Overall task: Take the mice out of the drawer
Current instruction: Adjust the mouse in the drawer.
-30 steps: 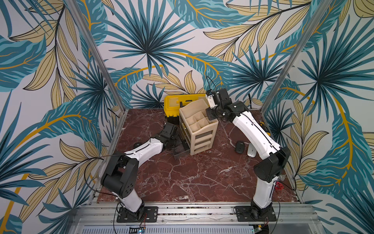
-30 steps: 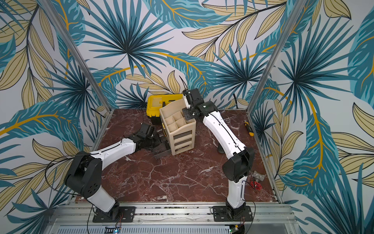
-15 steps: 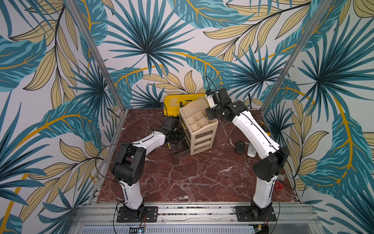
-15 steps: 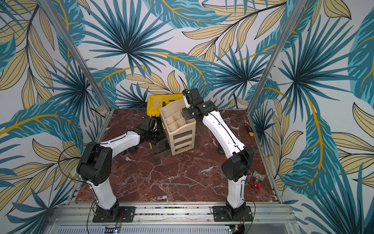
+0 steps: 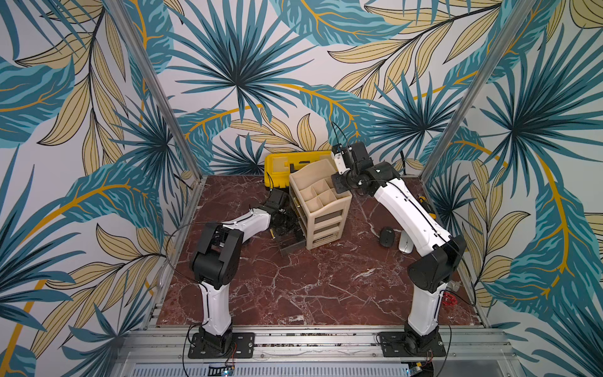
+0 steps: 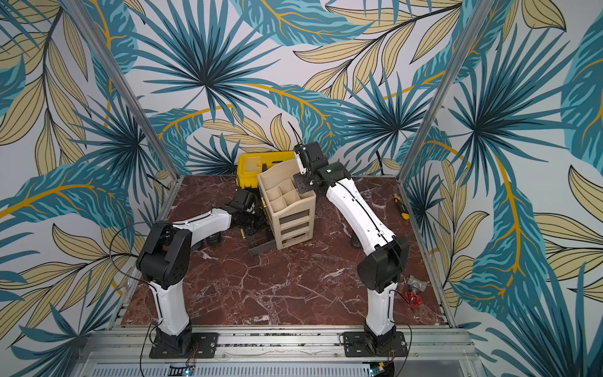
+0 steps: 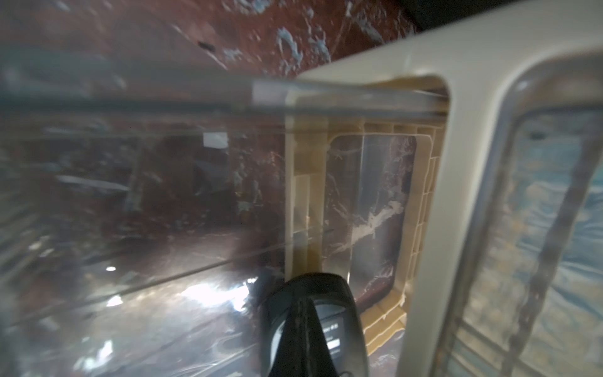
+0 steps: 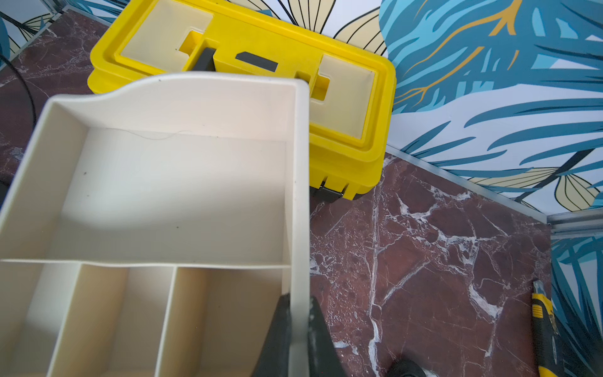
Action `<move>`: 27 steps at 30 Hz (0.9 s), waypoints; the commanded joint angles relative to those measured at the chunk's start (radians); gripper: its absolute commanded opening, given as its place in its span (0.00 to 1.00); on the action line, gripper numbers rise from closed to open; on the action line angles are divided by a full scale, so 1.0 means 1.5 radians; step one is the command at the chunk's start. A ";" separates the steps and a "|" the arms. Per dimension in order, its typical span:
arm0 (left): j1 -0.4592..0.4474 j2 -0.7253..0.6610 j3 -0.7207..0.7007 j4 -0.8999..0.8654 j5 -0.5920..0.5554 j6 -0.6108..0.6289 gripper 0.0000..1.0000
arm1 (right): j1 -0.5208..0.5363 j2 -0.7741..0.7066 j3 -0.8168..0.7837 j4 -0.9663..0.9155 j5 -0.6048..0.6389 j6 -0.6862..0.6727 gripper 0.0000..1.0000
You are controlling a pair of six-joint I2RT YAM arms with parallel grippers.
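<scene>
Left gripper (image 7: 303, 329): jaws pressed together with nothing between them, in front of the mouse (image 7: 326, 287). It's black, label side showing, inside the clear drawer (image 7: 130, 107). That drawer (image 5: 288, 246) is pulled out of the bottom slot of the beige desk organizer (image 5: 321, 209), toward the left-front of the table (image 5: 310, 287).

Right gripper (image 8: 298, 326): jaws straddle the organizer's right side wall and pinch it at the top rim, one finger inside a compartment and one outside.

Organizer sits mid-rear on the table, with the yellow toolbox (image 5: 293, 161) just behind it at the rear edge.

Two mice are out on the table near the right edge, beside the right arm: the loose black mouse (image 5: 386, 235) and the silver-grey mouse (image 5: 405, 243) just to its right, partly hidden by the arm.

Yellow-and-black utility knife (image 6: 400, 206) lies by the right edge, further back than the mice.
</scene>
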 commanded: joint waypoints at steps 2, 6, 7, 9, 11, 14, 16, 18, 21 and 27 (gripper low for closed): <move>-0.011 0.038 -0.007 0.075 0.013 -0.041 0.00 | 0.005 0.051 -0.033 -0.041 0.018 -0.010 0.00; -0.012 0.037 -0.046 0.143 -0.008 -0.071 0.00 | 0.003 0.051 -0.036 -0.041 0.021 -0.013 0.00; -0.012 0.040 -0.053 0.162 -0.009 -0.081 0.00 | 0.004 0.051 -0.034 -0.042 0.021 -0.013 0.00; -0.014 0.046 -0.063 0.201 -0.008 -0.090 0.00 | 0.004 0.051 -0.036 -0.042 0.021 -0.013 0.00; -0.015 0.054 -0.066 0.235 0.002 -0.096 0.00 | 0.004 0.051 -0.036 -0.042 0.022 -0.014 0.00; -0.015 0.067 -0.069 0.285 0.021 -0.105 0.00 | 0.003 0.052 -0.039 -0.042 0.022 -0.015 0.00; -0.015 0.087 -0.044 0.266 0.046 -0.104 0.00 | 0.004 0.053 -0.037 -0.042 0.023 -0.015 0.00; -0.020 0.113 -0.005 0.222 0.091 -0.084 0.00 | 0.004 0.054 -0.035 -0.041 0.024 -0.017 0.00; -0.036 0.144 0.071 0.093 0.126 -0.017 0.00 | 0.004 0.057 -0.031 -0.042 0.025 -0.019 0.00; -0.059 0.144 0.132 -0.138 0.152 0.104 0.00 | 0.003 0.060 -0.027 -0.041 0.028 -0.020 0.00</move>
